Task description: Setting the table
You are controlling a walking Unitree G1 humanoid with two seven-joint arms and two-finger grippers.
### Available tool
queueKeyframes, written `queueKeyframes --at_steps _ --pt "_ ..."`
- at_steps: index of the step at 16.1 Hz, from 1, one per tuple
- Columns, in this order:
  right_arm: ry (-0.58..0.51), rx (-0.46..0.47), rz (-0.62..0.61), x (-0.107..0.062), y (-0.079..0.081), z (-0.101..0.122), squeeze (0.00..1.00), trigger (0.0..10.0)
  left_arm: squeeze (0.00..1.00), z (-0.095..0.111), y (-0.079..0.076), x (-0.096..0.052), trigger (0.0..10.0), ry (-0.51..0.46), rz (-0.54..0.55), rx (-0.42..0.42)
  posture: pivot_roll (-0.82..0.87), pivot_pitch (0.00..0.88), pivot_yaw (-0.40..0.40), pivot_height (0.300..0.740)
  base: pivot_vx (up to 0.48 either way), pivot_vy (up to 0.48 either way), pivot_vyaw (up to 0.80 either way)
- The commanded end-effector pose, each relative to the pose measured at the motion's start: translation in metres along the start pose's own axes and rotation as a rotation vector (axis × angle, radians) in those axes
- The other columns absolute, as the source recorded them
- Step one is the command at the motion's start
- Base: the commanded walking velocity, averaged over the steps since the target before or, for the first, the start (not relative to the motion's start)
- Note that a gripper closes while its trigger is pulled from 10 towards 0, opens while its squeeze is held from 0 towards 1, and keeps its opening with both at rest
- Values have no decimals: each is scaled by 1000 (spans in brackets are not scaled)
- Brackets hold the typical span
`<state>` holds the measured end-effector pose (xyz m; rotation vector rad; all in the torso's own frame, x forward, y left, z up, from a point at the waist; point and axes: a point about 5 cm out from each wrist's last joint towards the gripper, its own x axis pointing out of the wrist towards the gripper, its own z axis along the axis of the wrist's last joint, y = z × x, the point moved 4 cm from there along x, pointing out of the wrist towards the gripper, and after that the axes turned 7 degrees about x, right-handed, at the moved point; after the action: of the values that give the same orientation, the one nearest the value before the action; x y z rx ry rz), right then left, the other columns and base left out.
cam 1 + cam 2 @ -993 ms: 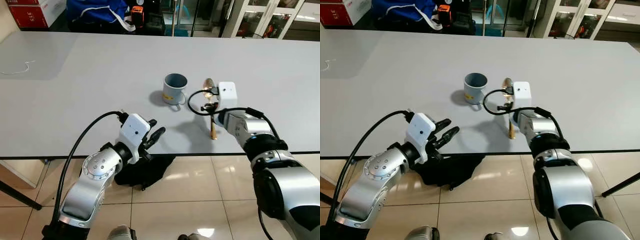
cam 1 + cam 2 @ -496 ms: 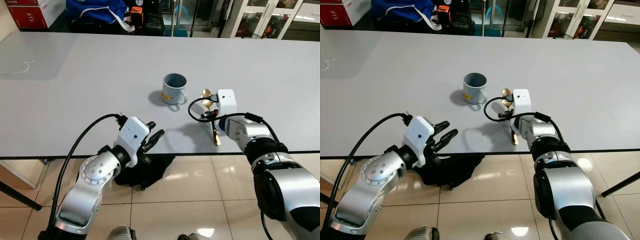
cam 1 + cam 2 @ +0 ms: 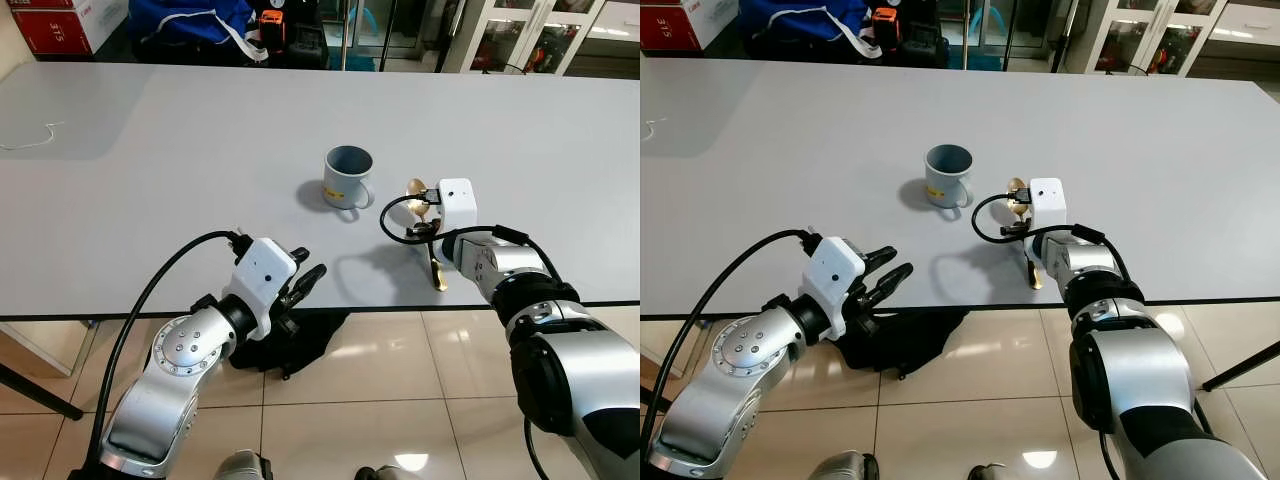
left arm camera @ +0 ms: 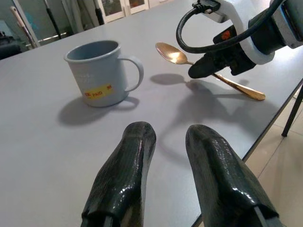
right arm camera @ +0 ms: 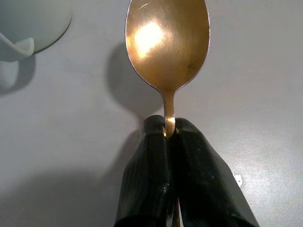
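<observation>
A grey-blue mug (image 3: 347,177) with a yellow label stands upright near the middle of the white table (image 3: 180,160), handle toward me. To its right a gold spoon (image 3: 416,189) is held just above the table with its bowl toward the mug and its handle (image 3: 438,272) reaching the table's front edge. My right gripper (image 5: 168,134) is shut on the spoon's neck just behind the bowl (image 5: 166,43). At the front edge, left of the mug, my left gripper (image 3: 303,279) hovers open and holds nothing; its fingers (image 4: 128,165) point toward the spoon.
A dark cloth (image 3: 290,345) lies on the tiled floor under the table edge. A thin white cord (image 3: 35,138) lies on the far left of the table. Bags and red boxes (image 3: 60,25) sit beyond the far edge, glass cabinets (image 3: 530,35) at back right.
My right gripper has lowered the spoon slightly. The left arm has barely moved at the table edge.
</observation>
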<state>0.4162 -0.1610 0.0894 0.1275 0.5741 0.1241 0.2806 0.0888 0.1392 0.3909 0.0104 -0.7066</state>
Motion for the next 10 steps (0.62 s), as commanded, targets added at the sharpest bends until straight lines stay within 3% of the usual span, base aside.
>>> queueKeyframes --at_steps 1,10 --pt "-2 1 -13 0 -3 0 0 10000 0 5 -1 0 10000 -8 -10 3 63 115 -47 740 0 0 0" --pt "-25 -2 4 3 7 -1 0 10000 0 5 1 -9 10000 14 2 9 106 142 -56 740 0 0 0"
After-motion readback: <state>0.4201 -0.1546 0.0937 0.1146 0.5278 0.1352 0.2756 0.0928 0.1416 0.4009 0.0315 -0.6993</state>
